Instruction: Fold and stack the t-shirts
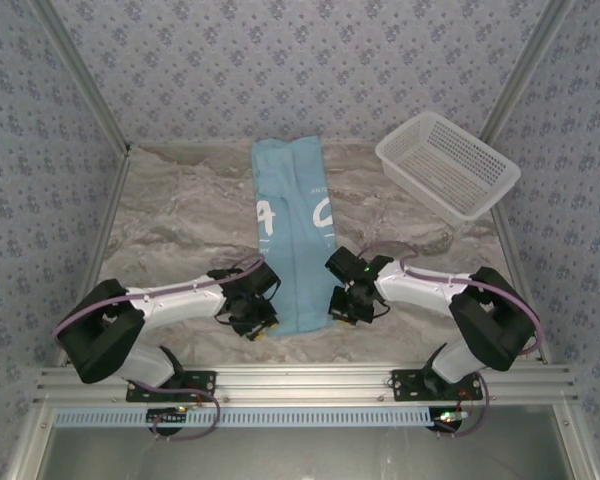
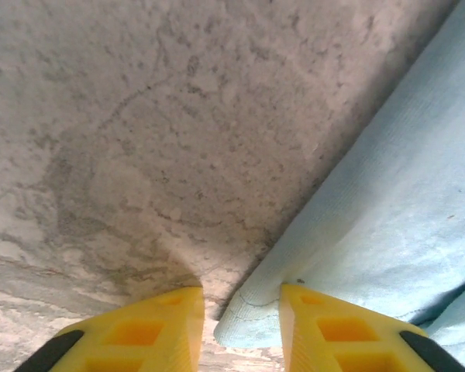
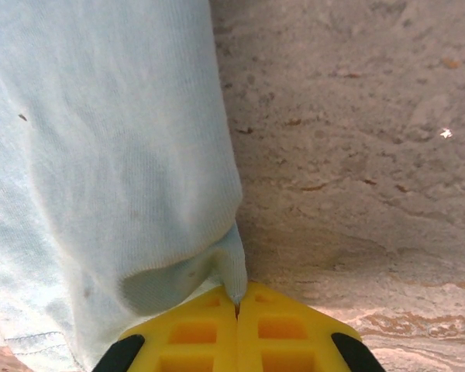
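basket (image 1: 450,165) stood far right, mesh floor bare | t-shirt (image 1: 292,240) lay mid-table | left gripper (image 2: 240,298) – jaws spread astride its corner | right gripper (image 3: 238,298) pinched its edge

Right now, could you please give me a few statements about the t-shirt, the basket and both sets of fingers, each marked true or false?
1. The t-shirt lies folded into a long strip on the table. True.
2. The left fingers are clamped shut on the cloth. False: they stand apart, with the t-shirt's near corner lying between them.
3. The right fingers are shut on a pinch of the t-shirt's edge. True.
4. The white basket sits at the table's far left corner. False: it sits at the far right corner, apart from the t-shirt.
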